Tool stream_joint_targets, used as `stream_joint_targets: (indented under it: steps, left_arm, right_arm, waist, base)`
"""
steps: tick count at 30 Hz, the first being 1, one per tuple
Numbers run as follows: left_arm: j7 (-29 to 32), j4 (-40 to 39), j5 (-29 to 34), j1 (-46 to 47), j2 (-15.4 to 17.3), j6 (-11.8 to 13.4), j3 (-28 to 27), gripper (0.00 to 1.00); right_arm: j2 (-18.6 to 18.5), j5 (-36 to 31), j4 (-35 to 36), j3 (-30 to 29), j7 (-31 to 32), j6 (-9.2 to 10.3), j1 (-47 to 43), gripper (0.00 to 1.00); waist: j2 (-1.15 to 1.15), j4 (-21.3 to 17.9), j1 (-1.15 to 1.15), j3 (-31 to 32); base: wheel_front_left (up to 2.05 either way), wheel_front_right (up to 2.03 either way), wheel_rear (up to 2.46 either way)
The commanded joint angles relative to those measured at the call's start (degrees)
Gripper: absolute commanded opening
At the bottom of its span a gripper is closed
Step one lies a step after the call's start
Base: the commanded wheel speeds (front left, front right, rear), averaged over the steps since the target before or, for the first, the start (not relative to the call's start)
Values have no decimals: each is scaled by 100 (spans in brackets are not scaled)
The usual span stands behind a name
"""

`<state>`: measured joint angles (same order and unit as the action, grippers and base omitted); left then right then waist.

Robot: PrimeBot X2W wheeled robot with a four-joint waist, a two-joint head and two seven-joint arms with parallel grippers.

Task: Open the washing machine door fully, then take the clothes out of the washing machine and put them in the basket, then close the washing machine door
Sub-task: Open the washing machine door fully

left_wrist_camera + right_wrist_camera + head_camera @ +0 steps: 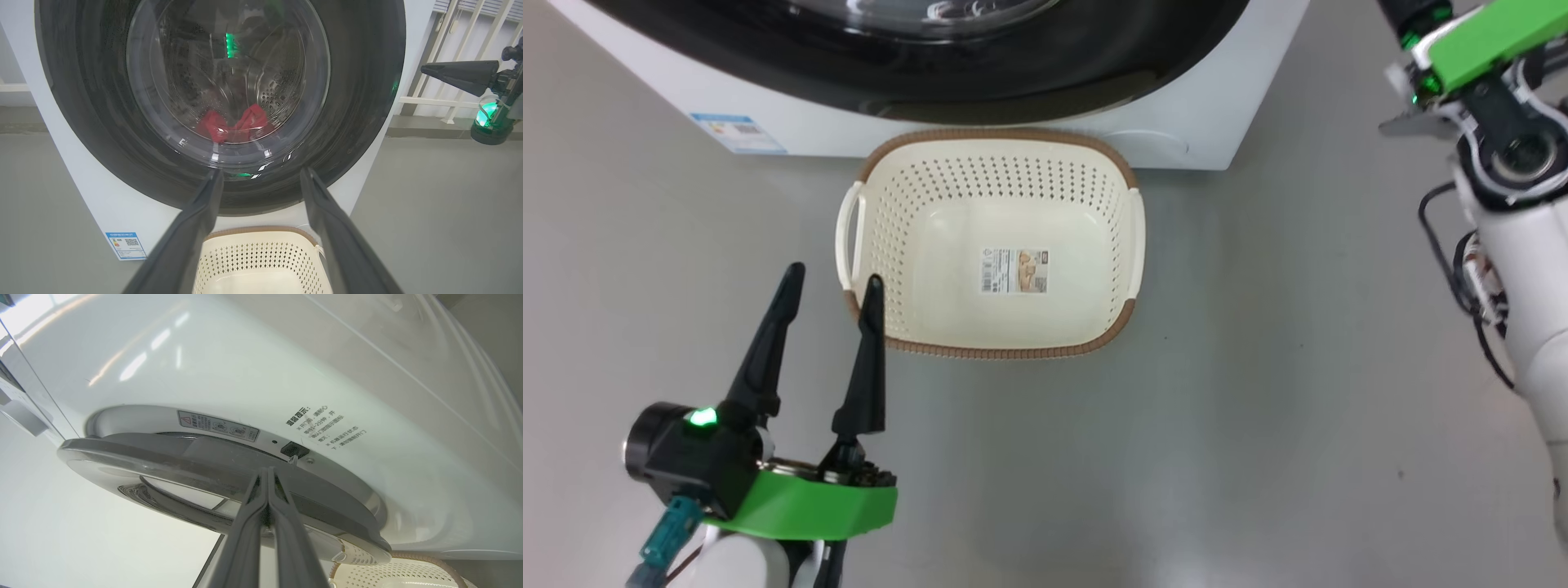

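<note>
Grey floor (1258, 392). Left claw (835, 276) spread wide and empty, near the empty basket (996, 135) sitting before the washing machine (1217, 106). Red clothes (235, 124) inside the drum behind the washing machine door (359, 102), which looks barely ajar. Right claw (267, 471) clenched, empty, at the door's edge. Nearly everything left.

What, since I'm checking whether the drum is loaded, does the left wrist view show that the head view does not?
Left wrist view, not head view: the red clothes in the drum behind the glass of the washing machine door, and the right gripper, jaws shut, at that view's right edge. Head view, not left wrist view: the paper label on the bottom of the basket. Both: the washing machine, its door, its blue label, the basket on the floor before it, and the left gripper, jaws open.
</note>
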<state>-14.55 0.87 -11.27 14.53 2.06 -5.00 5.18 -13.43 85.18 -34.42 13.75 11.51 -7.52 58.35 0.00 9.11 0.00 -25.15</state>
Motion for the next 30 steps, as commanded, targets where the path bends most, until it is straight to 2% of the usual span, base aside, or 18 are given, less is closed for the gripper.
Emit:
stream_joint_targets:
  steps: [1,9,21,30]
  left_arm:
    - [-45,-119,-1,127,82,10,-132,100]
    - [-45,-104,39,238,82,-6,-13,100]
    - [-45,-55,-70,456,82,1,190,100]
    - [-45,-2,-44,564,82,-19,170,100]
  right_arm:
    - [29,133,73,0,124,3,190,0]
    - [99,664,-302,-100,926,3,800,0]
    - [100,565,-644,-4,1240,3,1367,0]
    - [169,753,-747,43,1860,3,1535,0]
  waist:
    - [0,135,0,-171]
    - [0,201,0,-412]
    - [0,309,0,-642]
    - [0,345,0,-703]
  base:
    - [0,0,0]
    - [0,0,0]
    - [0,0,0]
    - [0,0,0]
